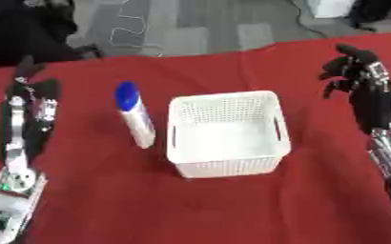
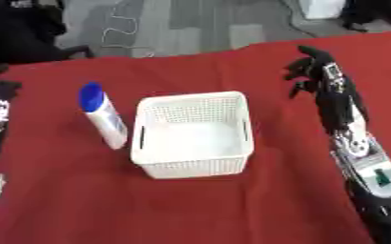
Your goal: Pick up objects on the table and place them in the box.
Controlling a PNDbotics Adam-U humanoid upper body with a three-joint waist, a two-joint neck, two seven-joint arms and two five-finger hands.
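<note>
A white bottle with a blue cap (image 1: 135,114) stands on the red cloth, just left of the white perforated box (image 1: 225,132), cap pointing up. Nothing shows inside the box. My left hand (image 1: 28,78) hovers at the far left, well apart from the bottle, fingers relaxed and holding nothing. My right hand (image 2: 312,66) is raised to the right of the box, its fingers loosely spread and empty.
The red cloth (image 1: 190,209) covers the whole table, with bare stretches in front of the box and behind it. Beyond the far edge lies grey floor with a white cable (image 1: 132,28) and dark shapes at the left.
</note>
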